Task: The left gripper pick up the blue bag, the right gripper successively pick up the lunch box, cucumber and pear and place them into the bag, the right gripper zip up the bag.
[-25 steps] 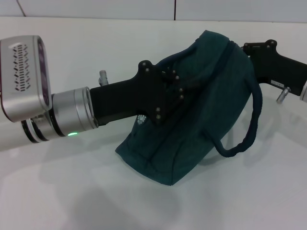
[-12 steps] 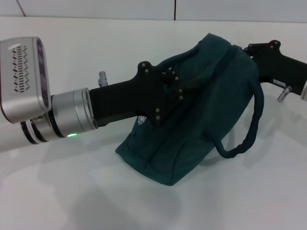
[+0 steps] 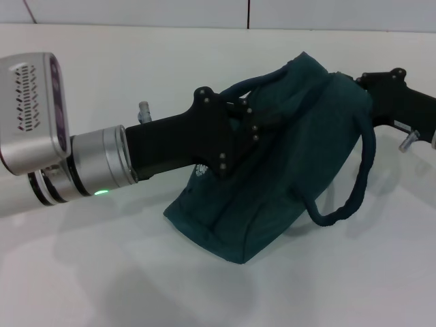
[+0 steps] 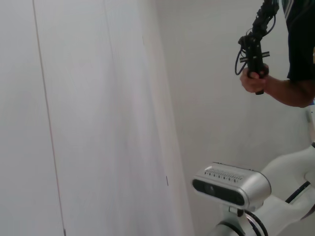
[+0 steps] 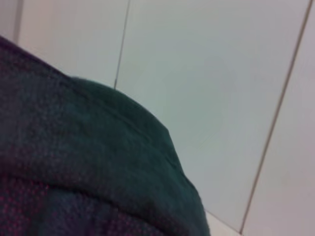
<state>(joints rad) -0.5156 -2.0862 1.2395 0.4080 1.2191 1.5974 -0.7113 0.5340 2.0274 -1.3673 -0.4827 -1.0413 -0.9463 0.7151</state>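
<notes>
Since the earlier frames, the right claw (image 3: 361,85) has shifted rightward along the upper edge of the blue bag (image 3: 272,184), consistent with zipping; its fingers are nearly closed. Left claw (image 3: 255,122) stays clamped on the bag, holding the bag tilted on the tabletop (image 3: 102,272).

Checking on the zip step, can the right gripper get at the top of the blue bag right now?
Probably yes. The right gripper is already at the upper right end of the blue bag, with nothing between them; the left gripper holds the bag, off to the side. The zipper itself isn't visible.
</notes>
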